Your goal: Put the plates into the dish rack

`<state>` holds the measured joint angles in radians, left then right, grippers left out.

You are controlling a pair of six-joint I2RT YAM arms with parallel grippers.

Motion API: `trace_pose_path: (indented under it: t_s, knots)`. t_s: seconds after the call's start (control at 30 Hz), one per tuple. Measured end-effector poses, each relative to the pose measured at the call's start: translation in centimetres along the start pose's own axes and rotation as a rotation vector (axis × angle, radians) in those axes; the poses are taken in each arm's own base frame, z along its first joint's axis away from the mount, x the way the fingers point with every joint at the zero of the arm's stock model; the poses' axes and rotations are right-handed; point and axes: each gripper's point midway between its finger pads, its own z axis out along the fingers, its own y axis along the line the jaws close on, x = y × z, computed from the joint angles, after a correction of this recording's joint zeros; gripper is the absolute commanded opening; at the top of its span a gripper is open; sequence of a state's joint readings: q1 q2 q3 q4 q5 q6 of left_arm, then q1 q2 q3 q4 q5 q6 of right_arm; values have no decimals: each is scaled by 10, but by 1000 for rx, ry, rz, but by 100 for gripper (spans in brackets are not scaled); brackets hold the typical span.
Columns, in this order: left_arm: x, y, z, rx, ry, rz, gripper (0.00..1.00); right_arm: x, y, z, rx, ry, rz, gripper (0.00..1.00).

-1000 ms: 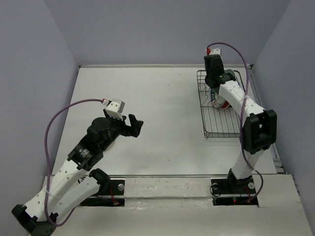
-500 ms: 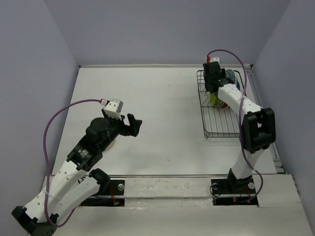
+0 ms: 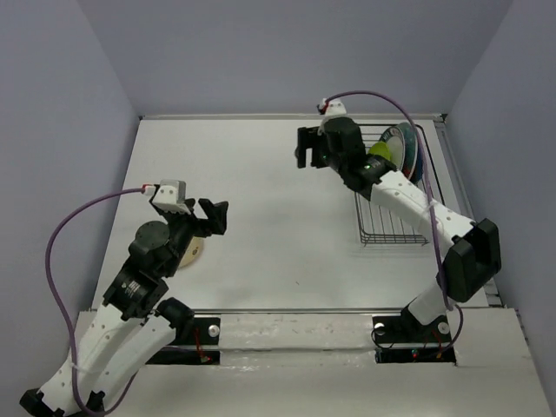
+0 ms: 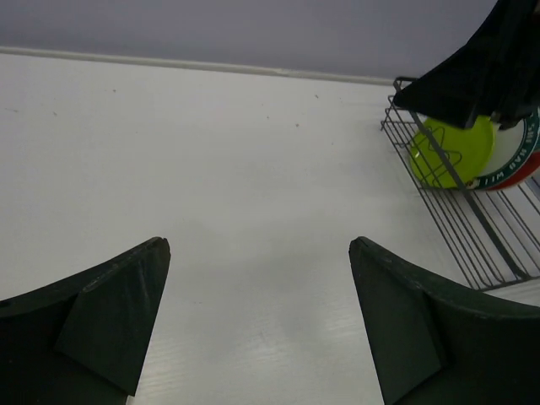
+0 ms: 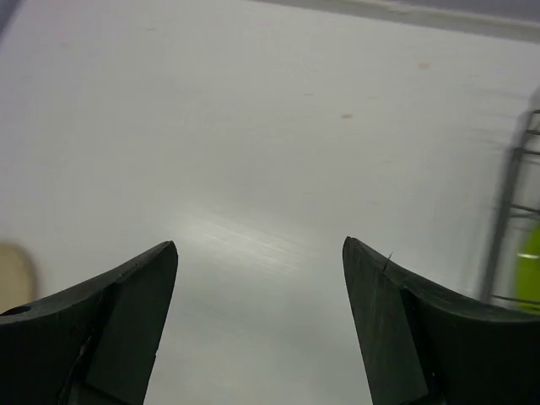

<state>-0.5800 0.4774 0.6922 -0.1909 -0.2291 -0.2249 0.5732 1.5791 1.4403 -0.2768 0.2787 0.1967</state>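
Note:
The black wire dish rack stands at the right of the table. Several plates lean upright at its far end, among them a lime green one and a dark blue one. The left wrist view shows the rack, the lime plate and a red-rimmed plate behind it. A small beige plate lies flat on the table, half hidden under my left arm. My left gripper hangs open and empty just beyond it. My right gripper is open and empty, left of the rack.
The table ends at a back wall and side walls. The right wrist view catches the beige plate at its left edge and the rack at its right edge. My right arm reaches across the rack's middle.
My right gripper opened, left a plate in the rack, and swung left out over the table. My left arm drew back to the left, uncovering the beige plate.

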Motion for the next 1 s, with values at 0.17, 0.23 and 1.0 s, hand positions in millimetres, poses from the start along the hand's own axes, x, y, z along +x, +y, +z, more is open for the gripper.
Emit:
trace_pose_path:
  t_s: [0.17,0.23,1.0]
  knots:
    - [-35,19,-26,-71,-183,-53,99,53,153,14,-358,58,128,80]
    - [-50,26,-38,-94,-258,-81,99,101,209,25,-447,141,149,77]
    - [-45,30,-29,-126,-247,-72,99,272,380,27,-804,593,553,7]
